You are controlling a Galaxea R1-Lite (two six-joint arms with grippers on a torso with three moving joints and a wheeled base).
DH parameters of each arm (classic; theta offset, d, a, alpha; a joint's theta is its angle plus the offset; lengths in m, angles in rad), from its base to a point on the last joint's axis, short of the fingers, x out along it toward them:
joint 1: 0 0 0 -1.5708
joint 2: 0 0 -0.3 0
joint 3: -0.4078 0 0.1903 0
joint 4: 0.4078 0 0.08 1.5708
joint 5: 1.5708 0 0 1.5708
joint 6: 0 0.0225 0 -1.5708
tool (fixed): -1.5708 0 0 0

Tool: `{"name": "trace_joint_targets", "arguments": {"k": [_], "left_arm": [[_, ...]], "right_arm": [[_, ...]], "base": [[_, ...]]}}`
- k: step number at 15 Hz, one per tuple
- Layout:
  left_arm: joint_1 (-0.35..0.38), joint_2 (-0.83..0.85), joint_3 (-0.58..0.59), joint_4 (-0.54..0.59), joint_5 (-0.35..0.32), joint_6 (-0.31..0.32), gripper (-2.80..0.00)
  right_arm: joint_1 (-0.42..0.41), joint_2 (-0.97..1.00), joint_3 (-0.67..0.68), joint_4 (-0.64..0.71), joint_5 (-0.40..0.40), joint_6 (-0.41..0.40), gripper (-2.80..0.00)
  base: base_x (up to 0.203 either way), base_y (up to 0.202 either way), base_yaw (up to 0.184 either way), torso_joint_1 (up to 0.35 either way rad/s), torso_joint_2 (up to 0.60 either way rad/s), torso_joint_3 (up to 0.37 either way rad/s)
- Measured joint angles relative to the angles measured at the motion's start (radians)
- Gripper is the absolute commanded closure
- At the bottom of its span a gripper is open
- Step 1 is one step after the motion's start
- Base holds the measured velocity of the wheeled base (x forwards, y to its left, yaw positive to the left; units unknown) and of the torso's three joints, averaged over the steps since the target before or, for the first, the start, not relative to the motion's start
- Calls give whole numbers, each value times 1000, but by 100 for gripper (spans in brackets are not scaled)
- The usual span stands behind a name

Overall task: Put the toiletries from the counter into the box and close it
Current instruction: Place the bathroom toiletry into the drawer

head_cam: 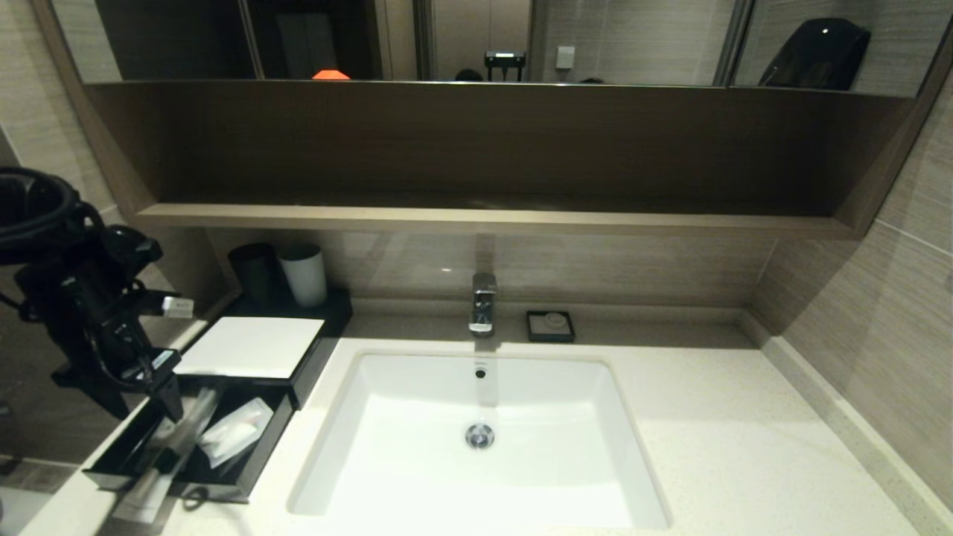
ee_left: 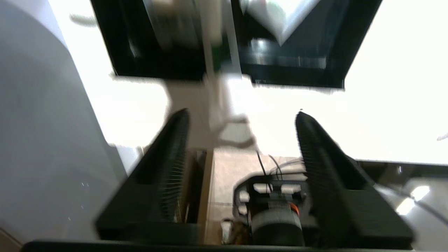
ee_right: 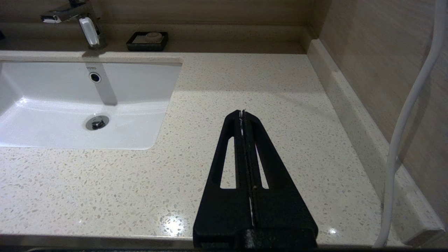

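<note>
At the head view's lower left, the left gripper [head_cam: 167, 398] hangs with jaws spread and empty over the low black box's [head_cam: 257, 350] pulled-out drawer, where clear-wrapped toiletry packets [head_cam: 234, 432] lie. One long packet [head_cam: 153, 484] overhangs the drawer's front onto the cream speckled stone counter [head_cam: 707, 447]. The right gripper [ee_right: 243, 113] hovers clenched over bare counter.

The black left arm [head_cam: 82, 298] reaches in from the scene's left edge, its wrist angled downward. The black left gripper [ee_left: 241, 119] hangs at the near left, its two ribbed black fingers [ee_left: 175, 140] spread well apart with nothing between them. The black right gripper [ee_right: 243, 113] hovers at the near right, parked, its two slotted fingers pressed flat together.
</note>
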Motion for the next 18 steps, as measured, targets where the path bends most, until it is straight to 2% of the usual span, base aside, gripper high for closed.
{"name": "trace_joint_targets", "arguments": {"k": [2,5,8,13,18], "left_arm": [[3,-62,100,-16,-2,-10,0],[5,-140,231,-62,-2,-70,0],[6,-223,353,-122,-1,-81,0],[39,-291,560,-347,6,-81,0],[45,-303,700,-528,2,-81,0]], "right_arm": [[0,0,0,0,0,0,0],[0,0,0,0,0,1,0],[0,0,0,0,0,0,0],[0,0,0,0,0,1,0],[0,0,0,0,0,0,0]], "base": [[0,0,0,0,0,0],[0,0,0,0,0,0],[0,0,0,0,0,0],[0,0,0,0,0,0],[0,0,0,0,0,0]]}}
